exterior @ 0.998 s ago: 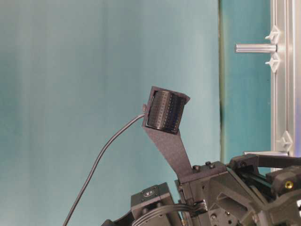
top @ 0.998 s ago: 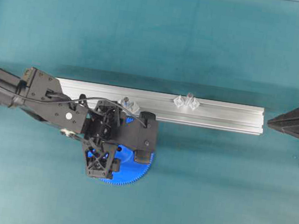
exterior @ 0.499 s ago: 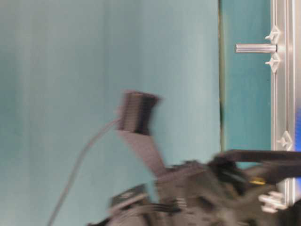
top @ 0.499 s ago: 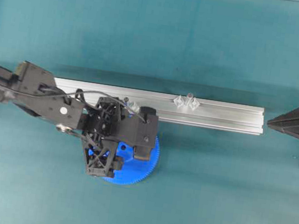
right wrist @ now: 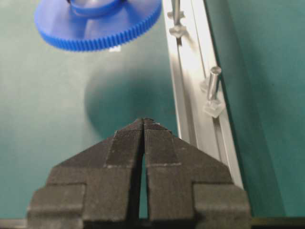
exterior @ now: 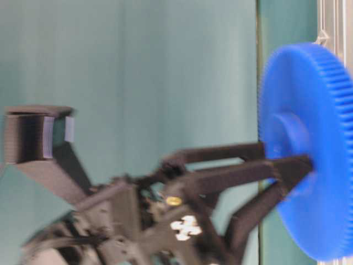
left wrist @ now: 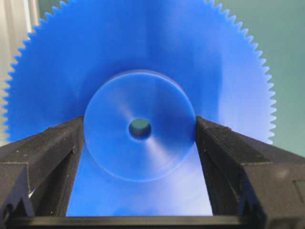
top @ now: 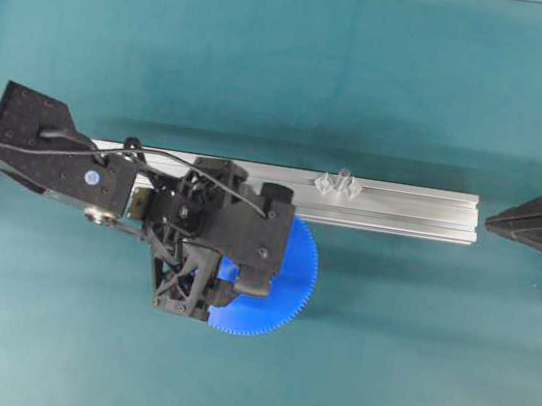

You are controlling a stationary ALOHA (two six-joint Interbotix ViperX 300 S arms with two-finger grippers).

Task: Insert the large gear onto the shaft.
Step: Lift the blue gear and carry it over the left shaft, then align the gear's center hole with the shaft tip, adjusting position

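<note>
Nearest in the left wrist view, the left hand is seen gripping the large gear by its raised round hub, one black finger pressed on each side of the hub. The small centre hole is left uncovered between them. The bright-blue toothed disc fills most of that view.

In the overhead view the large gear is held by the left hand just in front of a long aluminium rail lying across the green worktop. The gear's edge is near the rail, and from the right wrist view it is seen lifted clear of the worktop, a shadow lying beneath it.

Farther along the rail, a shaft stands upright on a clear plastic mount, well apart from the gear. In the right wrist view two such pins are seen on the rail, one nearer and one farther; which is meant cannot be told.

At the far right edge, the right hand is held off the rail's end, its fingers pressed together, holding nothing.

No containers are seen.
</note>
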